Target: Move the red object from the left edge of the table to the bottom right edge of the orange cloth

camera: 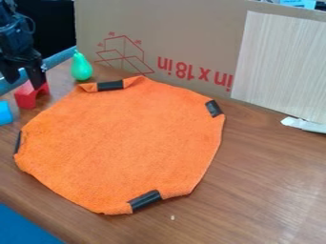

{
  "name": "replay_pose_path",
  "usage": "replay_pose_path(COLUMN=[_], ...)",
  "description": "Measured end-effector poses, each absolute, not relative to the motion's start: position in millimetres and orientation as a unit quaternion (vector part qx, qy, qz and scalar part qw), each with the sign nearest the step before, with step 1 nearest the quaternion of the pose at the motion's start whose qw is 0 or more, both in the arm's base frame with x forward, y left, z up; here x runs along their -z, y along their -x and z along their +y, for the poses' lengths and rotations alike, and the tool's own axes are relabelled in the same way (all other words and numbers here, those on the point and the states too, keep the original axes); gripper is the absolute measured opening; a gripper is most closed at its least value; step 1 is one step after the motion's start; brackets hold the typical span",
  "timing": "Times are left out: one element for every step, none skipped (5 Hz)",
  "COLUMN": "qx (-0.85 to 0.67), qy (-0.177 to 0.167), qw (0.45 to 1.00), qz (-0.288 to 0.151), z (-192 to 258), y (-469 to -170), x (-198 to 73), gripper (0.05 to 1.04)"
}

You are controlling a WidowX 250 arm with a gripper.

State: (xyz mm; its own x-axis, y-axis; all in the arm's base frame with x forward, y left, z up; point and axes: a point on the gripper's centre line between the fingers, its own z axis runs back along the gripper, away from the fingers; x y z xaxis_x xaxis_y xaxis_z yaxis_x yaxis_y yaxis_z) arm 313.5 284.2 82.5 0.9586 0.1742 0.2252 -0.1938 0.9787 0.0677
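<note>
Just beneath the gripper (25,82), at the table's left side, sits the red arch-shaped block (26,96); whether they touch, I cannot tell. The gripper's two fingers stand spread, with a gap between them. Below it in the view, near the block, lies a blue object (5,113), partly cut off. Right of the gripper stands a green pear (81,66); lower right of it, the orange cloth (121,143) lies spread on the table (267,190).
</note>
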Motion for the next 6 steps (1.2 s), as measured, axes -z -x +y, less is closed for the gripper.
replay_pose_path(qx=[-0.090, -0.090, -0.093, -0.098, -0.094, -0.085], qy=[-0.055, -0.060, -0.064, -0.069, -0.062, -0.052], qw=[0.989, 0.989, 0.989, 0.988, 0.989, 0.991], qz=[-0.107, -0.098, -0.091, -0.095, -0.092, -0.090], z=[283, 283, 286, 287, 285, 281], y=[-318, -320, -318, -319, -319, -320], x=[-78, -70, -63, -64, -63, -63], gripper=[1.001, 1.000, 1.000, 0.972, 0.695, 0.550])
